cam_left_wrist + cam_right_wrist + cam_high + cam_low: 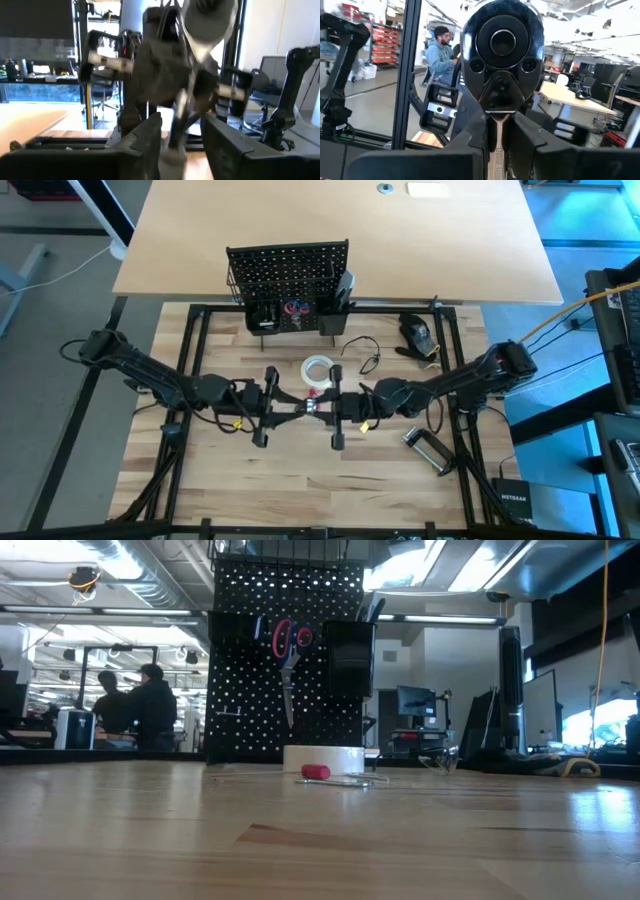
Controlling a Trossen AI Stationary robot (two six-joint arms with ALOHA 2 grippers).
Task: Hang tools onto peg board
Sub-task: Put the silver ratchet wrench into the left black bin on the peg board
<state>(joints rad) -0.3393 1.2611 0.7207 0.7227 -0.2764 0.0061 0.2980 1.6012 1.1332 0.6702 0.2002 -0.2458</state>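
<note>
Arms are meeting mid-worktop [300,470], a slim silver tool [312,407] spanning lengthwise between the left end effector [285,405], fingers apart, and the right end effector [322,408], clamped on it, pegboard [288,268] lying beyond.

L gripper [287,406] & R gripper [322,406] meet mid-table w/ tool between, tape roll [319,370] just behind.

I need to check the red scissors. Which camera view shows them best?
The low view: the scissors hang on the peg board, seen from the front, red handles up and blades down. The high view shows only their red handles from above. Neither wrist view shows them.
</note>
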